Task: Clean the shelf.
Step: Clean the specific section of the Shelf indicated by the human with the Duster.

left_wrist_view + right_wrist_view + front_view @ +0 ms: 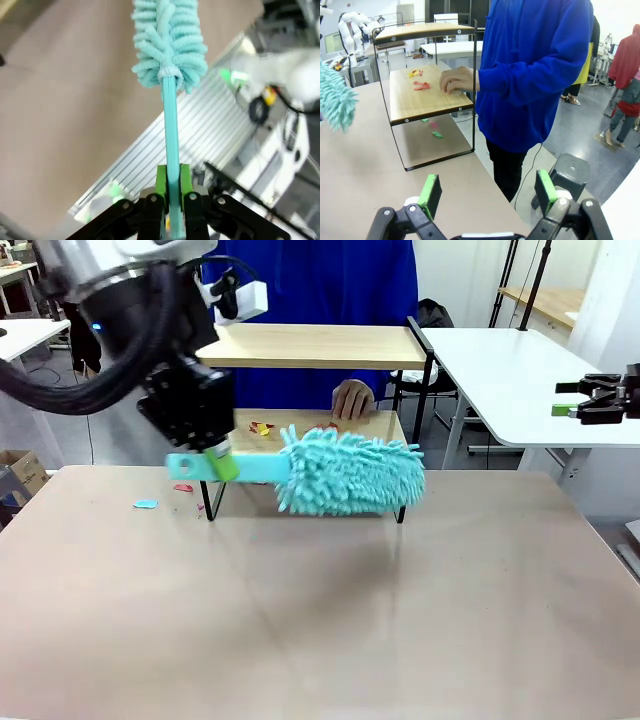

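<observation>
While its green pads pinch a teal handle between them, the left gripper (222, 462) hangs at about 9 o'clock in the front view, jaws closed on the duster (350, 475). From the gripper the handle runs level toward 3 o'clock and ends in a shaggy teal head. Seen from the front, that head covers the right part of the lower board's front edge on the shelf (320, 345); whether it touches the wood I cannot tell. The shelf stands at 12 o'clock on the table (300, 620), near the far edge. Red and yellow scraps (262, 428) lie on the lower board, and a person's hand (352, 398) rests on it at 2 o'clock from them. More bits lie on the table: a teal one at 8 o'clock from the gripper, a red one by the shelf's front left leg, green and pink ones under the shelf. Far off at 3 o'clock, the right gripper (487, 192) has its pads spread wide, holding nothing.
</observation>
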Available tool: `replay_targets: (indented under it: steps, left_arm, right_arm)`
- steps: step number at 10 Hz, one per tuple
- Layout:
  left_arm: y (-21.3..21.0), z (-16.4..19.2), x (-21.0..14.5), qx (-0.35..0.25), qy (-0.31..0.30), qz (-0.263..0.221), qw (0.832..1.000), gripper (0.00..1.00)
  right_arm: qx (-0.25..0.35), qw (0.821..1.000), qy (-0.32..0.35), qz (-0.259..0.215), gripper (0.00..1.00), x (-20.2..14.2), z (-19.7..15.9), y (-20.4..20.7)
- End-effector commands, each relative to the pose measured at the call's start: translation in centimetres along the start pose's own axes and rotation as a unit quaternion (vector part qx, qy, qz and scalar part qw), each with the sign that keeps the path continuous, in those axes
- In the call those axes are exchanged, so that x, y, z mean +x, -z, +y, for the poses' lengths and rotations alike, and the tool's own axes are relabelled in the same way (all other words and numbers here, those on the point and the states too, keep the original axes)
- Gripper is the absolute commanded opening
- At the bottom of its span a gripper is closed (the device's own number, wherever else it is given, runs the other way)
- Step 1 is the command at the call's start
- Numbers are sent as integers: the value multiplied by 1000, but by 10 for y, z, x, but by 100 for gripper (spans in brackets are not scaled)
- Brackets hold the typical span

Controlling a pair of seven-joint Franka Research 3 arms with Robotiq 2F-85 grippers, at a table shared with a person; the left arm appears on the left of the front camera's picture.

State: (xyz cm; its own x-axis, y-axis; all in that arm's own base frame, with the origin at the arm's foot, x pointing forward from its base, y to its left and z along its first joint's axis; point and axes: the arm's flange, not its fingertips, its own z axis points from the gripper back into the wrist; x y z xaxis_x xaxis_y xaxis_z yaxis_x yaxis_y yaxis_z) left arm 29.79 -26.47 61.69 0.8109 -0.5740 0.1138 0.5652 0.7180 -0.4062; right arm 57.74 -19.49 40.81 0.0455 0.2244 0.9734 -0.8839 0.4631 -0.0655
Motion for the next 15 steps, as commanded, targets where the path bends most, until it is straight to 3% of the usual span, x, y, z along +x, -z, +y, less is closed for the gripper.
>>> replay_targets:
  steps: [1, 3, 7, 8, 9, 11, 13, 15]
  left_arm:
    - [13, -10, 9, 37, -80, -54, 995, 13]
    - [17, -12, 34, 36, -106, -75, 991, 13]
    - [37, -13, 93, 83, -155, -174, 969, 13]
    - [37, -12, 98, 64, -154, -145, 975, 13]
    - [33, -7, 79, 56, -129, -158, 977, 13]
    - [33, -7, 79, 56, -129, -158, 977, 13]
    - [56, -20, 110, 87, -164, -178, 966, 13]
    - [86, -35, 151, 63, -178, -209, 960, 13]
  right_arm:
    - [0, 1000, -2, -1, 100, 3, 1, 1]
    - [0, 1000, -2, -1, 100, 3, 1, 1]
    - [0, 1000, -2, -1, 100, 3, 1, 1]
    - [0, 1000, -2, -1, 100, 3, 1, 1]
    - [0, 1000, -2, -1, 100, 3, 1, 1]
    - [0, 1000, -2, -1, 100, 3, 1, 1]
    - [0, 1000, -2, -1, 100, 3, 1, 1]
    - [0, 1000, -2, -1, 100, 3, 1, 1]
